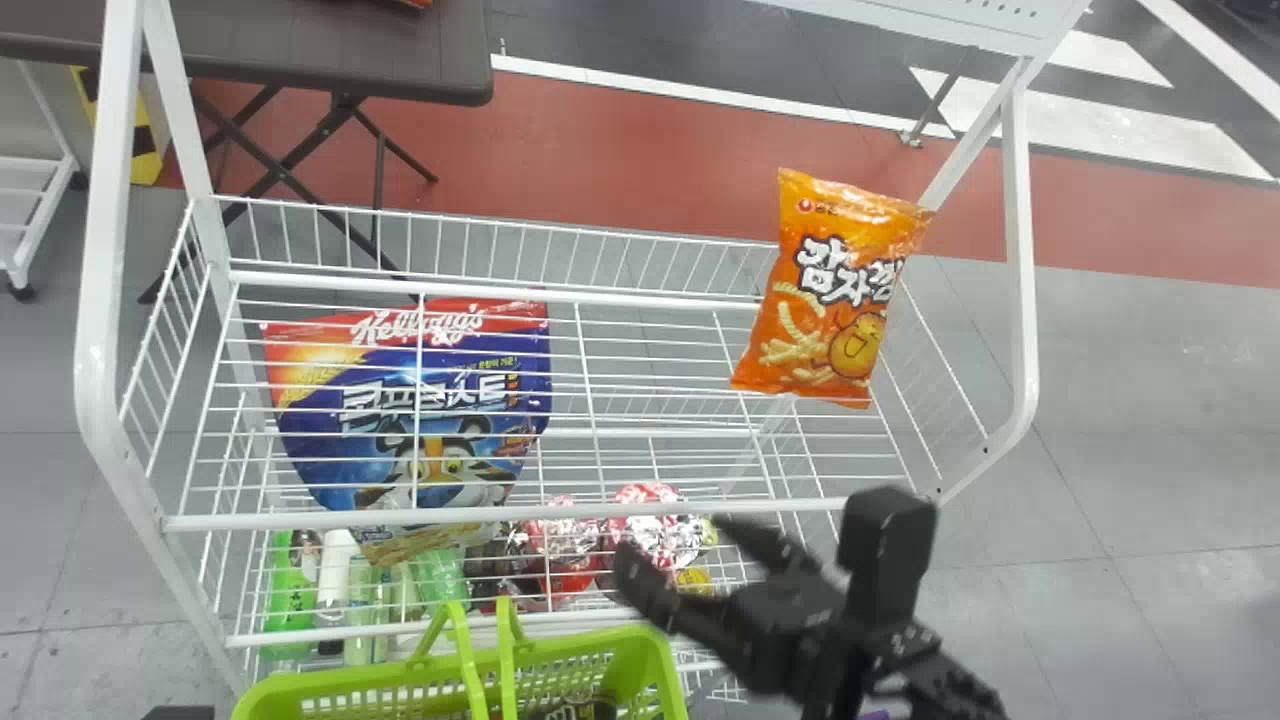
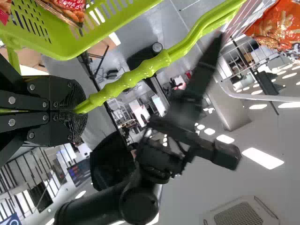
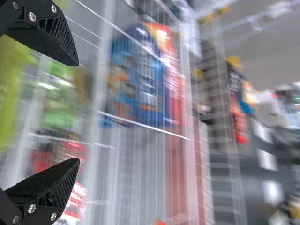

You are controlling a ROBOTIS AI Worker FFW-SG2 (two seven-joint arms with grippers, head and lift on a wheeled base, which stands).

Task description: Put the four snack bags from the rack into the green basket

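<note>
While the left gripper [image 2: 78, 110] is closed around the handle [image 2: 140, 68] of the green basket [image 1: 580, 645], the right gripper [image 1: 668, 540] is positioned at the near side of the rack [image 1: 98, 300], right of the rack's centre. Right end effector: fingers set widely apart, nothing between them. Left end effector: fingers brought together on the handle.

The basket is located at the near side of the rack, left of the rack's centre. Snack packaging [image 2: 70, 9] is inside it; the number of bags cannot be told.

The orange snack bag [image 1: 840, 290] is at the right end of the rack's upper shelf, upright, its top tilted to the right. The blue-and-red bag [image 1: 330, 460] is at the rack's left part, behind the wires. Bottles [image 1: 290, 600] and red foil-topped packs [image 1: 655, 525] occupy the rack's lower left and lower middle. A dark folding table [image 1: 330, 50] stands beyond the rack, to its left.
</note>
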